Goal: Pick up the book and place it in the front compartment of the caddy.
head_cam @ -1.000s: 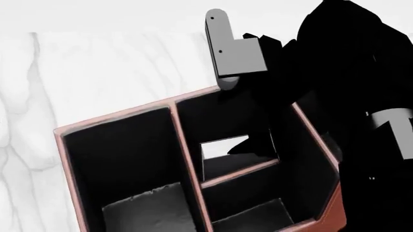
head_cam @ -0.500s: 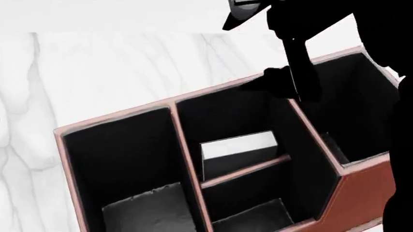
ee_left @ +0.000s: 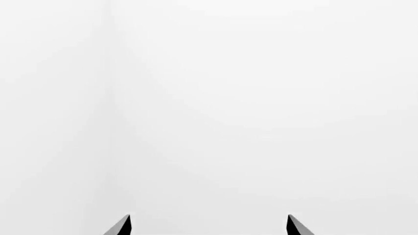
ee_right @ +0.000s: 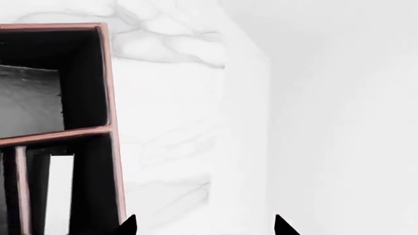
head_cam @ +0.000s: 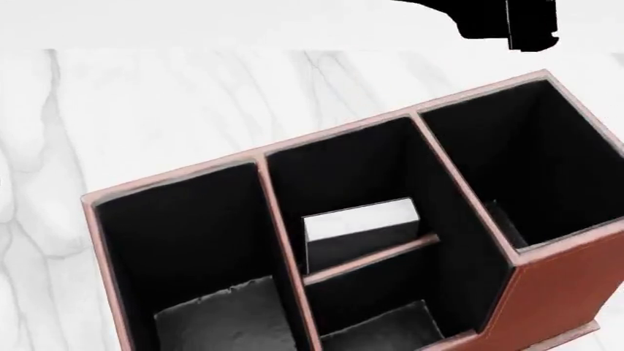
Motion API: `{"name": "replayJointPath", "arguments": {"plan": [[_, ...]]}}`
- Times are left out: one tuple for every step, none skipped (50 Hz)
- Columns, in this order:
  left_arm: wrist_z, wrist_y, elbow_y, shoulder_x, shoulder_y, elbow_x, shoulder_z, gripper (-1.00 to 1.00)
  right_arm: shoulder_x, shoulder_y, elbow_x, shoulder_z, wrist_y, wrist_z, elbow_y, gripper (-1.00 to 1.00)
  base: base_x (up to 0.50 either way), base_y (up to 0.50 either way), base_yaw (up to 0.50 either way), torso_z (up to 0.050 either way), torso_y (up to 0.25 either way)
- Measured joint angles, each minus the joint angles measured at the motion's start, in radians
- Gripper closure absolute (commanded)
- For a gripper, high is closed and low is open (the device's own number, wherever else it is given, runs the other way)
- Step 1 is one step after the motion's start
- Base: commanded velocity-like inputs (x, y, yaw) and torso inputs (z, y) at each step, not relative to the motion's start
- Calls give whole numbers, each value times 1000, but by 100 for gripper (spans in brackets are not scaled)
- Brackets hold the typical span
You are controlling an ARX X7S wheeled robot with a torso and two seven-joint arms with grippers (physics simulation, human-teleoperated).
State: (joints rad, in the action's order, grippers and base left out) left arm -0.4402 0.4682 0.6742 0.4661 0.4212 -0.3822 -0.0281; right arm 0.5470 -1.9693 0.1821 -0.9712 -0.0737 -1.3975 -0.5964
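Now we find the book [head_cam: 359, 219] standing on edge inside the caddy [head_cam: 546, 281], in the middle column's cell next to the tall outer wall, i.e. the front compartment [head_cam: 341, 183]. Its white page edges face up; its lower part is hidden behind the low cross divider [head_cam: 369, 259]. In the right wrist view the book [ee_right: 60, 193] shows as a pale strip inside the same cell.

Right gripper [ee_right: 203, 226]: only the two dark fingertips show, well apart, nothing between them, so it is open and empty. Left gripper [ee_left: 207, 226]: two tips also spread, facing blank white, holding nothing. In the head view only a black piece of the right arm [head_cam: 507, 22] shows at the upper edge, well clear of the caddy.

Judgement: placement looks complete; the step in hand is retreat. To do it well, we would lift the right arm straight up and away from the caddy rim, with the fingers left apart so they cannot snag the book or the divider, and avoid any sideways sweep across the tall wall that could nudge the caddy on the marble table [head_cam: 175, 110]. We would also confirm that the book rests without tipping.

Writing: none legible. No brand, label or text on the caddy, book or table.
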Motion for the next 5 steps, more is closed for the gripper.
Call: {"name": "replayJointPath", "arguments": {"plan": [[0,0,0,0,0,0,-1,-100,13,-3,3,5,-16,7,29,-100,0,0,0,0,0],[0,-1,0,0,0,0,-1,-100,25,-6,6,11,-32,14,57,-100,0,0,0,0,0],[0,-1,0,0,0,0,-2,-100,37,-9,9,17,-47,21,84,-100,0,0,0,0,0],[0,-1,0,0,0,0,-2,-100,50,-12,12,23,-63,28,112,-100,0,0,0,0,0],[-1,-1,0,0,0,0,-3,-100,62,-15,15,28,-78,34,139,-100,0,0,0,0,0]]}}
